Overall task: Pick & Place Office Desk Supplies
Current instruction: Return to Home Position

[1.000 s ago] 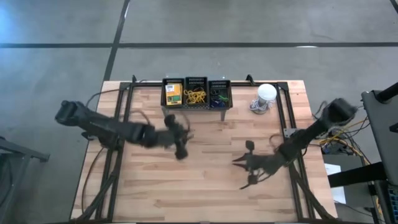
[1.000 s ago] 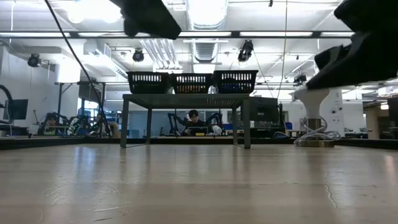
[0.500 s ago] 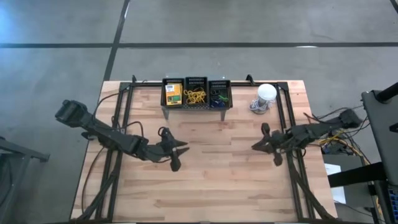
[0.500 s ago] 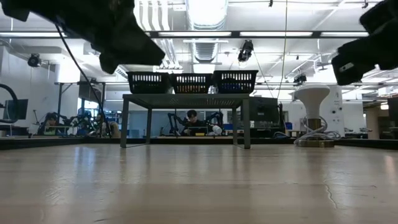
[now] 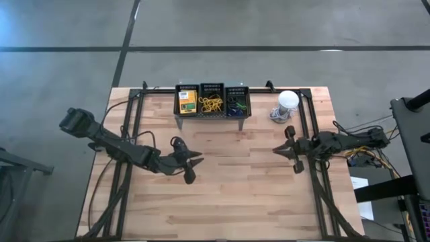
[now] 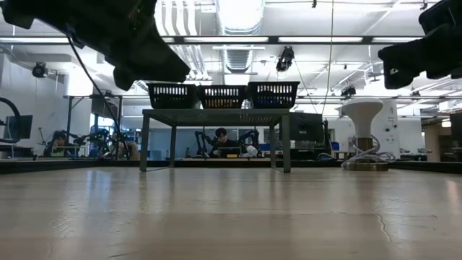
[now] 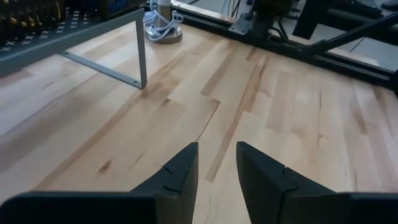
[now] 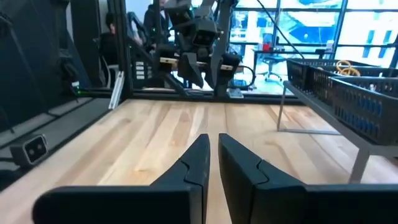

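Observation:
The supplies lie in three black baskets on a grey metal shelf point(image 5: 212, 115) at the table's far edge. A yellow-and-green crayon box point(image 5: 187, 101) is in the left basket, yellow rubber bands point(image 5: 211, 103) in the middle one, dark and blue small items point(image 5: 236, 105) in the right one. My left gripper point(image 5: 195, 167) hovers over the table's middle left, its fingers point(image 7: 186, 165) a narrow gap apart and empty. My right gripper point(image 5: 275, 151) hovers over the middle right, shut and empty, pointing toward the left arm point(image 8: 199, 43).
A white bulb-like object point(image 5: 287, 101) with a coiled cord stands at the far right, next to the shelf. Black frame rails point(image 5: 306, 128) run along the table's left and right sides. Bare wood point(image 5: 235, 195) lies between and in front of the grippers.
My right gripper has gone from the near middle of the table toward the far and right edges, its arm drawn back and straightened. My left gripper has moved a little toward the near edge and come to rest. The supplies in the baskets have stayed put.

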Motion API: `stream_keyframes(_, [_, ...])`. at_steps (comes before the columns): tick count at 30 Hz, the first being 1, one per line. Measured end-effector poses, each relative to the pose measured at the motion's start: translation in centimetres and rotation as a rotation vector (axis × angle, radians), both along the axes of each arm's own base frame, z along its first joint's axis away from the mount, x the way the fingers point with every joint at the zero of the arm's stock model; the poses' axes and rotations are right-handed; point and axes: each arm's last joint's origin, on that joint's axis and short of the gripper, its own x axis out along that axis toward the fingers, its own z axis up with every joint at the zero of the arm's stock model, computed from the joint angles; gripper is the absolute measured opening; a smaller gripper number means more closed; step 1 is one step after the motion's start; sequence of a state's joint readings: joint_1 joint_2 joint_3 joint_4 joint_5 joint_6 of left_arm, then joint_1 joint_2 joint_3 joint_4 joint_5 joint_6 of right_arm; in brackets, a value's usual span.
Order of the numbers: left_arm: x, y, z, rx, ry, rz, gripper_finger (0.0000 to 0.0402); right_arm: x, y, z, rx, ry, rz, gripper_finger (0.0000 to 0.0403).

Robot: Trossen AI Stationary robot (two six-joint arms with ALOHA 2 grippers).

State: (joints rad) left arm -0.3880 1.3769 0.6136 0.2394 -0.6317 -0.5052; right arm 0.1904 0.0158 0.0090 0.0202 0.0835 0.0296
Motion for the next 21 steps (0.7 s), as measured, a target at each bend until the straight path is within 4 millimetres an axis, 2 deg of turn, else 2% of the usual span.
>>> stream_keyframes(21, [-0.13, 0.06, -0.21, 0.01, 0.027, -0.002, 0.0113, 0.16, 0.03, -0.2, -0.011, 0.025, 0.003, 0.0031])
